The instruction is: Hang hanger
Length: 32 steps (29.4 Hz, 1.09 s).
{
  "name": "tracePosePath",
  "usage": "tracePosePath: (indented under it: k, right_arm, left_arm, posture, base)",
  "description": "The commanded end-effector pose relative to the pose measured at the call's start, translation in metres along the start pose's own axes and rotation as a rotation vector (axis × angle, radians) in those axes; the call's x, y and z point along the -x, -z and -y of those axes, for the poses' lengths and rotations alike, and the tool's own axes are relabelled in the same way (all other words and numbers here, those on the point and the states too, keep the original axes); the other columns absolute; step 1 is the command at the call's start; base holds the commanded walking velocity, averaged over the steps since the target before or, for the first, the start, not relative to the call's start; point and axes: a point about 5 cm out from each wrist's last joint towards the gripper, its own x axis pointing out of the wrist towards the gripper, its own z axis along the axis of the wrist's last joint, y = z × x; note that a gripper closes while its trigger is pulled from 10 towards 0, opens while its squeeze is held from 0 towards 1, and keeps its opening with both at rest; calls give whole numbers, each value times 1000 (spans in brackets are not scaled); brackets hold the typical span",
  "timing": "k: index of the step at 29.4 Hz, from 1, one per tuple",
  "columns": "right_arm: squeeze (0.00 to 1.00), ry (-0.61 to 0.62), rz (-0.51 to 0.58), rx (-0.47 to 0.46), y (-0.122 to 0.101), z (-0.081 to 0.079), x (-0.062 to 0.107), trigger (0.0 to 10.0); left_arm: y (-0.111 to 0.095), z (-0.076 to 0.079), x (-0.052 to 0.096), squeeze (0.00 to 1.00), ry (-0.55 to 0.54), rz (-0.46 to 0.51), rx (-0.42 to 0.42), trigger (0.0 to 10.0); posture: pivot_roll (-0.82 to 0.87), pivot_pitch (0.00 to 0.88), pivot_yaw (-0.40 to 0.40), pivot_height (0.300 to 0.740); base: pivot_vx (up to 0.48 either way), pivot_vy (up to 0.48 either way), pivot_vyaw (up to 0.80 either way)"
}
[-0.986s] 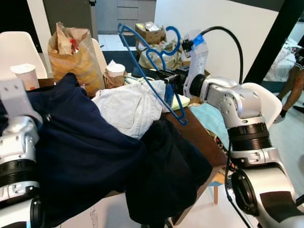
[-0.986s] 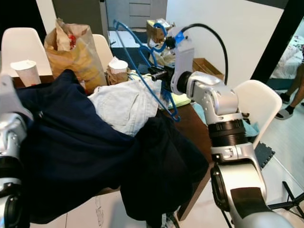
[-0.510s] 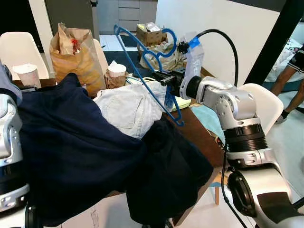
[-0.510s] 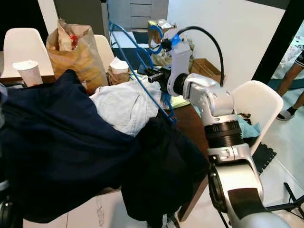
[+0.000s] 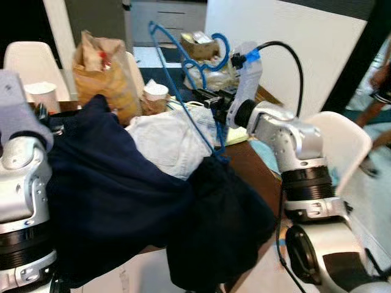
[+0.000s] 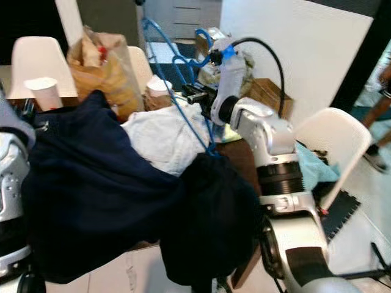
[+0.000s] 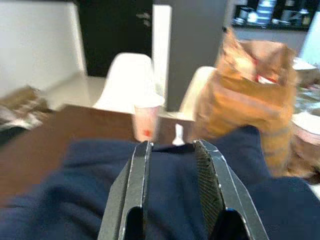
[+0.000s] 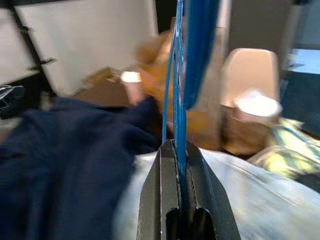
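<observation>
Since the earlier frame, the left arm was raised beside the navy garment (image 5: 110, 177). A blue hanger (image 5: 183, 97) was clamped in the right gripper (image 8: 179, 150), held tilted above the pale jeans (image 5: 168, 137) on the worktop (image 5: 247, 168). The left gripper (image 7: 172, 150) was parted and empty over the navy garment, near a paper bag (image 5: 101, 67).

Brown table (image 5: 249, 171) under heaped navy garments (image 5: 116, 189), pale jeans (image 5: 171, 137) (crumpled), paper bag (image 5: 104, 76), paper cups (image 5: 41, 94).
</observation>
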Motion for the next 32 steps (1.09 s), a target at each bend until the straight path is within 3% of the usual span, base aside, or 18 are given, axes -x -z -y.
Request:
tracePosePath:
  k: [1,10,25,32]
  right_arm:
    - [0,-4,70,-19,-7,-2,1,10000]
    - [0,-23,160,-87,-11,-13,-5,10000]
    - [0,98,171,-109,-11,-1,-6,10000]
    - [0,108,180,-115,-12,1,-3,10000]
  left_arm:
    - [-7,2,5,0,10,31,-54,10000]
    - [-21,22,23,0,130,90,-74,10000]
    - [-28,19,24,0,129,98,-94,10000]
    - [-26,25,26,0,119,69,-85,10000]
  posture:
    - [34,0,-72,740]
    - [58,0,-75,740]
    - [55,0,-70,740]
    - [49,0,-60,740]
  base:
    - [0,0,769]
    - [107,0,682]
    - [480,0,0]
    - [0,0,0]
